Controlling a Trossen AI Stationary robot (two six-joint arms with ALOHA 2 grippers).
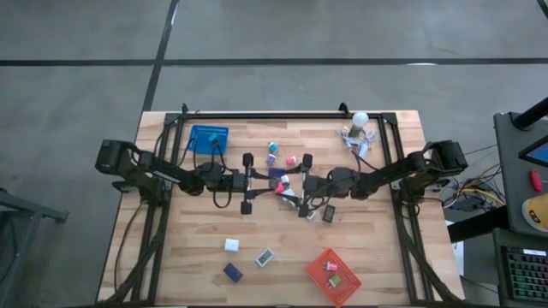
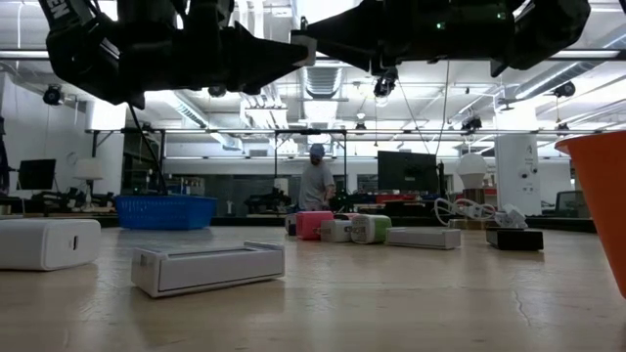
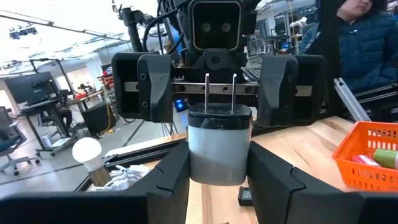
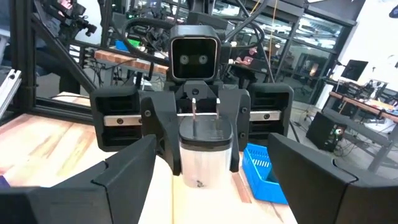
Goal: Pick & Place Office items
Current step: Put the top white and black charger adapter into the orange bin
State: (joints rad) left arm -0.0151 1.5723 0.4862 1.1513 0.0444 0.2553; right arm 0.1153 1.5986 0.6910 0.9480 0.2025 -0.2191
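My left gripper (image 3: 219, 186) is shut on a white plug adapter (image 3: 219, 146) with a dark top and two metal prongs (image 3: 221, 90). It holds the adapter upright above the table's middle (image 1: 267, 181). Facing it, my right gripper (image 4: 217, 186) stands open, its fingers (image 3: 155, 87) wide on either side of the adapter and touching nothing. Other office items lie on the table: a white box (image 1: 231, 245), a dark blue one (image 1: 232, 272), a flat white one (image 1: 265, 257), a dark one (image 1: 329, 212), and small teal, pink and green ones (image 1: 291, 159). My left gripper pinches the adapter's white body (image 3: 198, 168) between its two fingers (image 3: 171, 180), on two opposite sides. The fingers reach in level from the table's left. The adapter is lifted clear of the table, and its prongs point straight up.
A blue mesh basket (image 1: 209, 137) stands at the far left and an orange one (image 1: 334, 275) at the near right, with items in it. A white ball-topped cluster (image 1: 360, 128) sits at the far right. A person in a dark jacket (image 3: 367, 37) is beyond the table.
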